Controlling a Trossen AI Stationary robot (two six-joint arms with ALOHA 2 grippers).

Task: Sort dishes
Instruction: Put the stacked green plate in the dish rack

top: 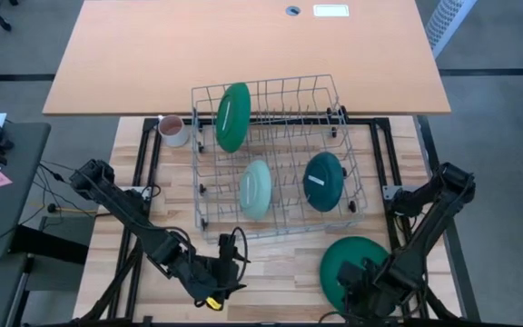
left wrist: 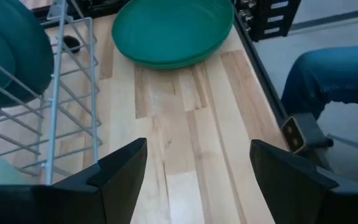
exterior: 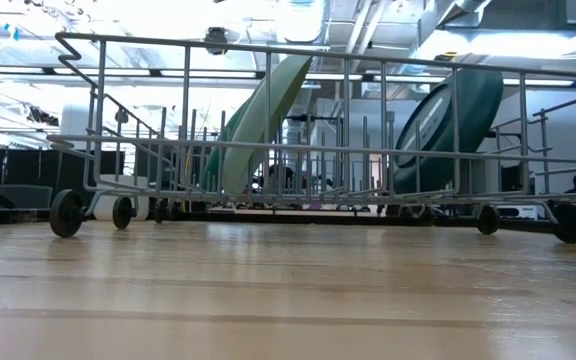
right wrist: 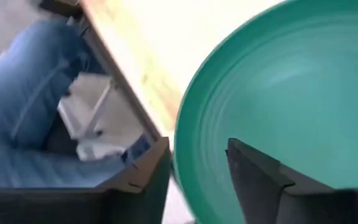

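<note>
Right hand [top: 360, 289] hovers over the near rim of the large dark green plates [top: 350, 265] stacked flat on the worktop [top: 284, 263], fingers parting well above that rim. Beyond it, the wire rack [top: 275, 156] holds a green plate [top: 232, 116], a mint plate [top: 255, 189] and a teal plate [top: 324, 181] on edge. Left hand [top: 228, 269] hovers open, well apart from the stack.

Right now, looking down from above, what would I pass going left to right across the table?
Left gripper → pale mint plate in the wire rack → dark teal plate → right gripper at the green plates lying flat.
</note>
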